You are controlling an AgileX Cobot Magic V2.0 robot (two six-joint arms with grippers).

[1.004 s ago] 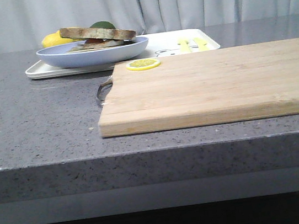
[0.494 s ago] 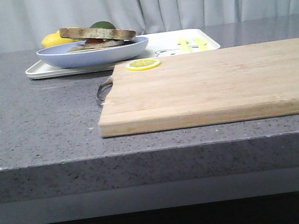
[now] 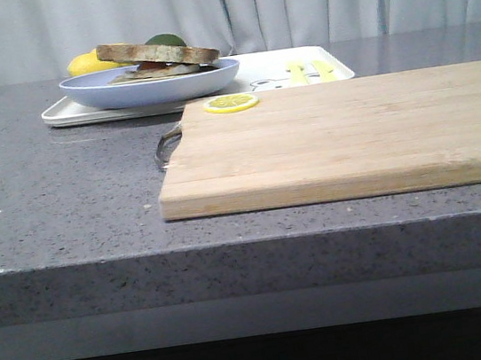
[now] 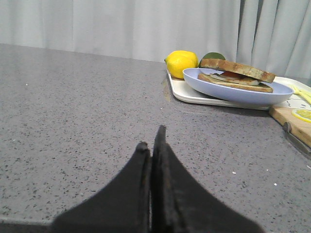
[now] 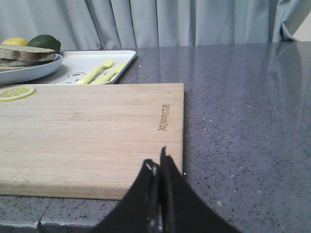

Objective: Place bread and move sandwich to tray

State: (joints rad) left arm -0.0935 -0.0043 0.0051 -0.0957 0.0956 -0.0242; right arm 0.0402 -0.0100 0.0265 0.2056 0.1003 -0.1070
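A pale blue plate (image 3: 121, 94) stands on the left end of the white tray (image 3: 315, 75) at the back. On the plate a brown-crusted bread slice (image 3: 155, 53) lies tilted on top of a lower slice with white and red filling, the sandwich (image 3: 162, 70). Both also show in the left wrist view, the bread (image 4: 238, 70) above the sandwich (image 4: 233, 83). My left gripper (image 4: 151, 138) is shut and empty over bare counter, well short of the plate. My right gripper (image 5: 158, 162) is shut and empty at the wooden board's near right corner. Neither gripper shows in the front view.
A wooden cutting board (image 3: 350, 133) lies in front of the tray, with a lemon slice (image 3: 231, 103) at its far left corner and a metal handle (image 3: 166, 144) on its left. A lemon (image 4: 181, 63) and a green fruit (image 4: 212, 56) sit behind the plate. A yellow fork (image 5: 95, 73) lies on the tray.
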